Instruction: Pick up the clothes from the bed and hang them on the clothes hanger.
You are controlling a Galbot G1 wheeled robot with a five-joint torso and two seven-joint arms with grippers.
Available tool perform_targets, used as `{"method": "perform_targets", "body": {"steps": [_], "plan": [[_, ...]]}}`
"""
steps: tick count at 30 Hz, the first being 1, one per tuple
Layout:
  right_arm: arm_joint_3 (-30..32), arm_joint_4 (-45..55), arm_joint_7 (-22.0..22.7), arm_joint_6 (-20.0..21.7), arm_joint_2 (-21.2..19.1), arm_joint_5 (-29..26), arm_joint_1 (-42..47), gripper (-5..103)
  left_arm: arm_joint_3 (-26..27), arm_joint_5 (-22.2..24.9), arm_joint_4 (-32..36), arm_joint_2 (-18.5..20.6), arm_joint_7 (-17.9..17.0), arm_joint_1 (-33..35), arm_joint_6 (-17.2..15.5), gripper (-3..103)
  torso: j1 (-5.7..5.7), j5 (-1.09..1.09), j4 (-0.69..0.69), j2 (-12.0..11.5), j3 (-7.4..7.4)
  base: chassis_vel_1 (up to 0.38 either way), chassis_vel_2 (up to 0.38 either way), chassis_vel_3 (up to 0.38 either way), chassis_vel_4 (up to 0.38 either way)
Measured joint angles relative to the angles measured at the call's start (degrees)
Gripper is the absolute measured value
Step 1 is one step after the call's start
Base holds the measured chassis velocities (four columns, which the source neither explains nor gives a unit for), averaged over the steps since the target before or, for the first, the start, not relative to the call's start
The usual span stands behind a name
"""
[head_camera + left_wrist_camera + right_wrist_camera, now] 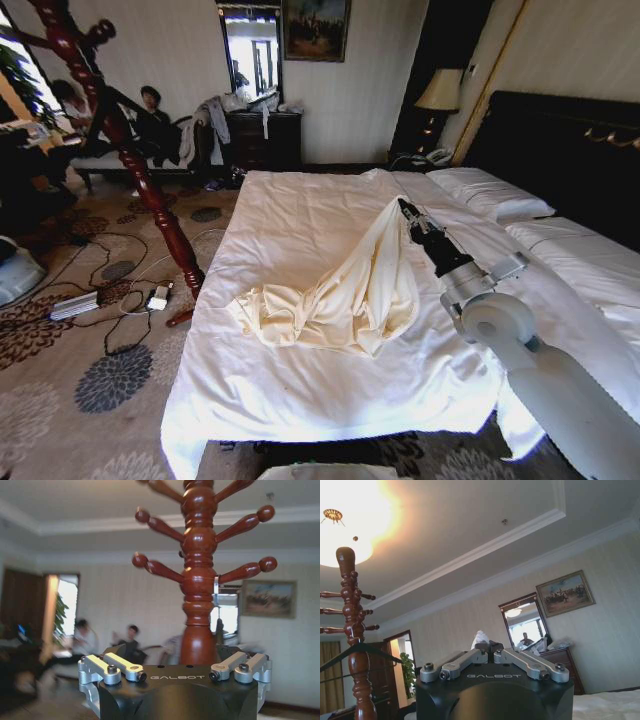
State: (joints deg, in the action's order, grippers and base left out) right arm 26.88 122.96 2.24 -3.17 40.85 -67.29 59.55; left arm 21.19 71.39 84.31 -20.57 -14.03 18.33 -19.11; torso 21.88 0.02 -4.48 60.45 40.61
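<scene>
Item: clothes (pixel 350 290), cream long-sleeved garment, w/ one end pinched up into a peak by right claw (pixel 405 207), rest trailing down and away from claw in a slack fan, far end bunched on bed (pixel 290 215) sheet. Reason for pose, judged: lifting by a single high point lets cloth hang free of bed before carrying to hanger. Right claw: clenched on the fabric; wrist view shows linkages folded in, tuft of pale cloth (pixel 480 639) between tips. Garment sits directly below and beside claw, touching it at top only. Clothes hanger (pixel 357 652): thin black bar on wooden coat stand (pixel 125 140), well apart from right claw. Left claw (pixel 175 672): near stand's upper pegs, fingers wide open.
</scene>
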Motion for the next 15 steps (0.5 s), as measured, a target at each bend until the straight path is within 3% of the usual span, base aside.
{"method": "perform_targets", "body": {"steps": [4, 5, 9, 10, 14, 15], "plan": [[-0.28, -0.26, -0.01, 0.05, -0.01, 0.2, 0.0, 0, -10.46, 3.45, -4.72, -3.75, 0.35, -11.16, -1.26, 100, 0.0, -0.03, 0.01, 0.0, 0.0, 0.0, 0.0, 0.0, 0.0], [-0.28, -0.26, -0.01, 0.05, -0.01, 0.2, 0.0, 0, -10.46, 3.45, -4.72, -3.75, 0.35, -11.16, -1.26, 100, 0.0, -0.03, 0.01, 0.0, 0.0, 0.0, 0.0, 0.0, 0.0], [-0.3, -0.26, 0.04, 0.11, -0.08, 0.66, 0.58, 0, -19.73, 0.92, -8.79, -5.83, -0.93, -21.16, -6.97, 100, 0.01, -0.02, 0.0, -0.01, 0.01, 0.0, 0.0, 0.0, 0.0], [-0.3, -0.26, 0.04, 0.11, -0.08, 0.66, 0.58, 0, -19.73, 0.92, -8.79, -5.83, -0.93, -21.16, -6.97, 100, 0.01, -0.02, 0.0, -0.01, 0.01, 0.0, 0.0, 0.0, 0.0], [0.36, 0.12, 0.23, 0.12, -0.41, 0.83, 1.43, 0, -26.19, -0.03, -12.19, -7.6, -0.95, -28.64, -14.49, 100, 0.0, -0.02, 0.02, 0.0, 0.0, 0.0, 0.0, 0.0, 0.0], [0.36, 0.12, 0.23, 0.12, -0.41, 0.83, 1.43, 0, -26.19, -0.03, -12.19, -7.6, -0.95, -28.64, -14.49, 100, 0.0, -0.02, 0.02, 0.0, 0.0, 0.0, 0.0, 0.0, 0.0]]}}
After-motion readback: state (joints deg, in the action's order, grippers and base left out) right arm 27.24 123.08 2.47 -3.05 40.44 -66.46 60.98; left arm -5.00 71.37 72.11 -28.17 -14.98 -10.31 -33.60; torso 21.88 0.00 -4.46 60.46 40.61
